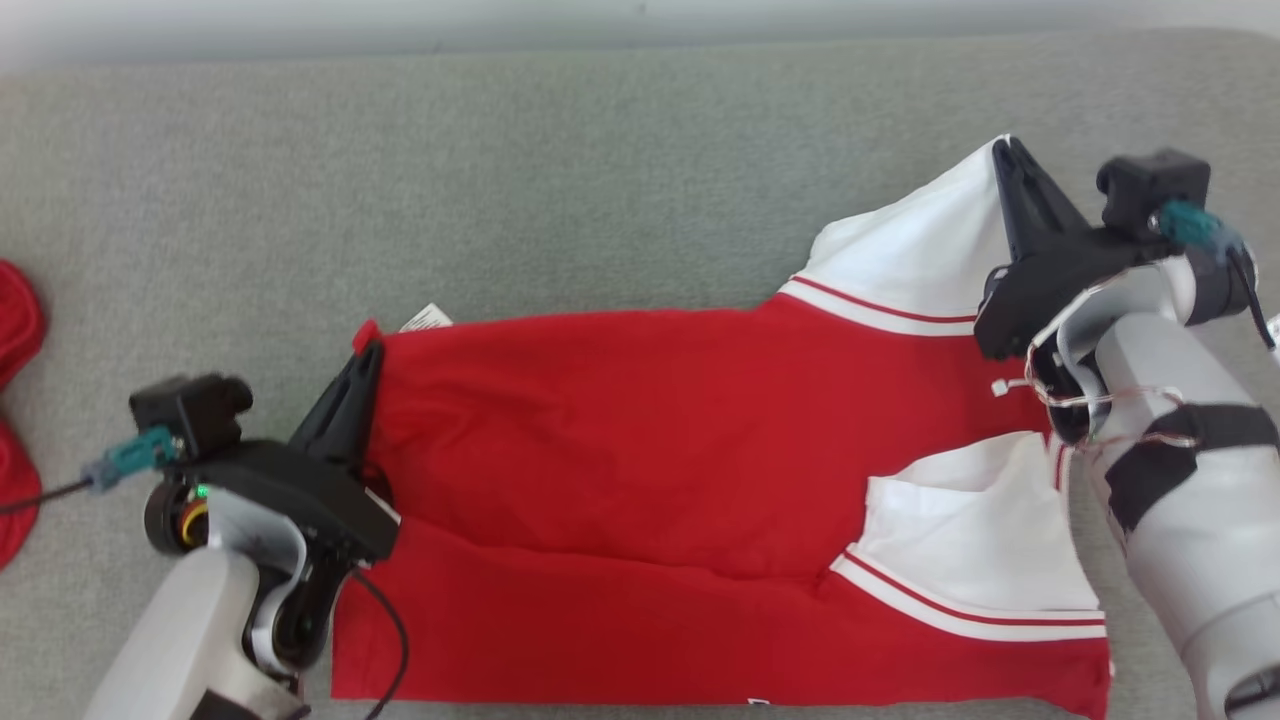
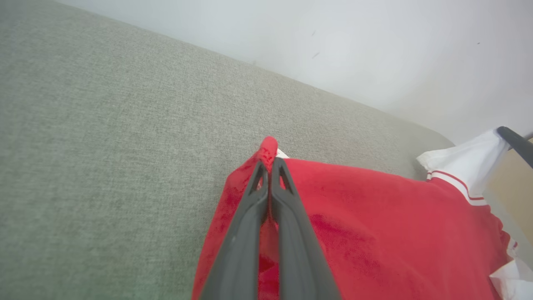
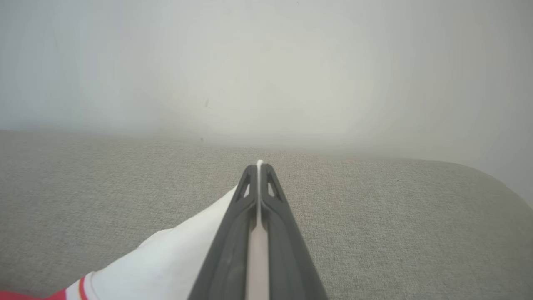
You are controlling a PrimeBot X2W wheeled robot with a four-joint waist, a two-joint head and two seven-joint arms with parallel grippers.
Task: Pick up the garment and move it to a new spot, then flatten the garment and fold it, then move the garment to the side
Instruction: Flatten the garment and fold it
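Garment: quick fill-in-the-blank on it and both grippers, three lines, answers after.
1. The left gripper is shut on a ____ corner of the garment.
2. The right gripper is shut on a ____ part of the garment.
3. The garment lies spread on a ____ fabric surface.
Missing words: red; white; grey.

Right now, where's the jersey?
Head view: the garment lies spread on the grey surface, centre to right, its far corners pinched by the left gripper and right gripper.
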